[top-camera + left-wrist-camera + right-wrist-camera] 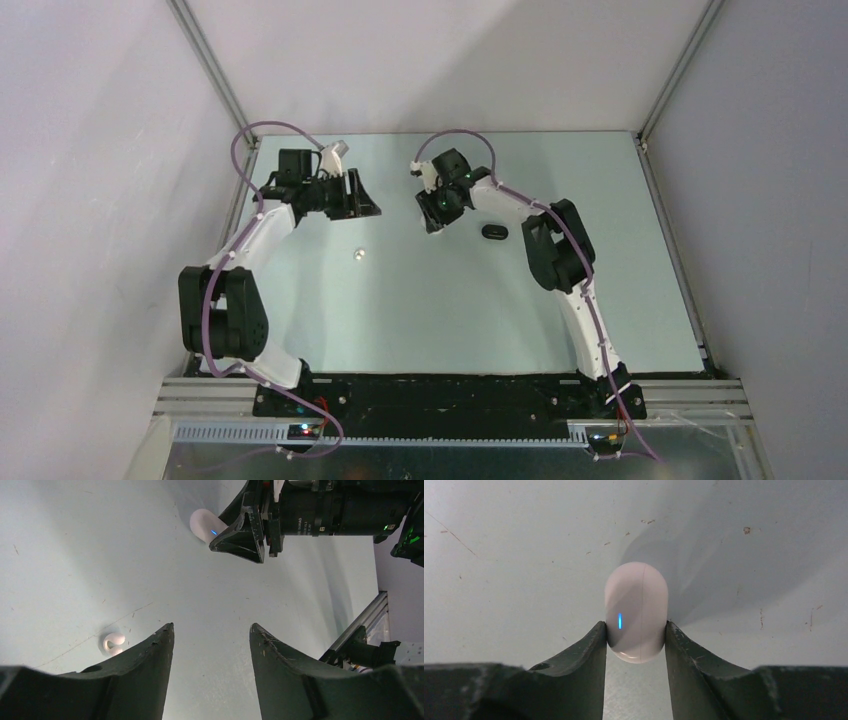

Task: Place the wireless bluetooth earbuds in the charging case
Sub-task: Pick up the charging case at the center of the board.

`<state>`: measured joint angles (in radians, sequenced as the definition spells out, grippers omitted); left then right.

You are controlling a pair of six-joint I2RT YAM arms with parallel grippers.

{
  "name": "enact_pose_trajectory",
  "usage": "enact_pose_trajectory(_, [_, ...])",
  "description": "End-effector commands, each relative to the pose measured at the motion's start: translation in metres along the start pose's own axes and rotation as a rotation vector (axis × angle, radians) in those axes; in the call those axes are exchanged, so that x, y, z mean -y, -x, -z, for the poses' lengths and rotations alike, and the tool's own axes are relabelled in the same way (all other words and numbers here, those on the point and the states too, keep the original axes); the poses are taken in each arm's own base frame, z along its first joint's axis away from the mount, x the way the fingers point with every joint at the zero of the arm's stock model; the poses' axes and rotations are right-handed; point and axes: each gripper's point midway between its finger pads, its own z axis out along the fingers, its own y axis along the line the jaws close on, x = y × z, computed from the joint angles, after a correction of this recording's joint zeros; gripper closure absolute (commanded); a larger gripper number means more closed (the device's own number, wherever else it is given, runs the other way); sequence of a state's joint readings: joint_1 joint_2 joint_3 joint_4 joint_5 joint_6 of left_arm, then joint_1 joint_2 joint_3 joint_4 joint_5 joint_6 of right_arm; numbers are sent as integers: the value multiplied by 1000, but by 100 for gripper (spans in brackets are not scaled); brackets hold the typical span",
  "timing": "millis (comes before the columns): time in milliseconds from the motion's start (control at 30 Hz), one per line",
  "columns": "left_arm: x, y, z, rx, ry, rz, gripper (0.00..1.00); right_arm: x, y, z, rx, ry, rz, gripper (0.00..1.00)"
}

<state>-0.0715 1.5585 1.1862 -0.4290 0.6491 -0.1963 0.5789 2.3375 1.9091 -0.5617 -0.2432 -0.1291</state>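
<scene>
Case (pixel 636 600) pinched in right hand (pixel 635 632), away from table (pixel 450 320) edges; left hand (pixel 211 632) agape.

The pale blue-green counter (pixel 499 555) looks matt, its smooth face marked with fine scratches and dark specks. The white oval plastic charging case (pixel 636 600) is smooth with a soft satin sheen. The black fingers of the right gripper (pixel 635 630) and left gripper (pixel 210 630) look like matt plastic, grainy and chipped along their edges. The small white plastic earbud (pixel 113 643) shines glossy.
</scene>
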Motion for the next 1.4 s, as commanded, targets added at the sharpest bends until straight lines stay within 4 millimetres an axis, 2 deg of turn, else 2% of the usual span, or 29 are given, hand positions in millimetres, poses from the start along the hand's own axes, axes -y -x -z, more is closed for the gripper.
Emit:
enact_pose_trajectory(0, [10,17,8,48,-8,-3,39,8,-22,-7,-62,-46,3,63])
enact_pose_trajectory(100, [8,13,-1,24,-15,-2,39,13,-26,-3,-63,-43,81,79])
enact_pose_trajectory(133, [9,13,-2,19,-22,-7,39,12,-23,0,-55,-32,102,90])
enact_pose_trajectory(200, [12,11,-9,1,-56,-36,38,9,-10,16,-13,1,178,100])
enact_pose_trajectory(233, [13,9,-13,-10,-73,-58,38,8,2,31,33,6,200,100])
enact_pose_trajectory(267, [19,11,-15,-9,-115,-78,38,1,4,38,61,47,235,100])
enact_pose_trajectory(300, [23,11,-17,-13,-145,-102,38,-3,24,61,153,49,271,100])
enact_pose_trajectory(333, [33,15,-17,-7,-199,-129,37,-11,31,72,206,88,320,100])
enact_pose_trajectory(367, [43,18,-16,-4,-255,-170,38,-17,45,96,306,85,372,100])
enact_pose_trajectory(400, [51,21,-15,4,-289,-213,38,-29,72,129,441,82,471,100])
enact_pose_trajectory(433, [62,23,-11,7,-345,-241,38,-34,63,131,452,91,498,100])
enact_pose_trajectory(467, [73,28,-6,23,-379,-291,37,-44,81,157,543,79,561,100])
enact_pose_trajectory(500, [83,29,-1,28,-428,-319,37,-47,77,161,553,78,575,100])
enact_pose_trajectory(533, [95,34,3,46,-456,-374,37,-54,85,176,596,65,604,100])
enact_pose_trajectory(667, [126,43,10,84,-490,-492,35,-72,103,208,687,38,656,100])
enact_pose_trajectory(833, [148,59,9,126,-466,-490,35,-85,117,227,756,5,684,100])
enact_pose_trajectory(1000, [160,70,10,161,-489,-437,39,-91,123,234,785,-3,719,100])
enact_pose_trajectory(1100, [162,71,9,161,-504,-407,44,-94,129,240,817,-14,730,100])
enact_pose_trajectory(1233, [164,73,8,164,-521,-394,55,-98,132,242,834,-11,732,100])
enact_pose_trajectory(1367, [165,74,5,168,-529,-370,57,-102,134,242,845,-12,740,100])
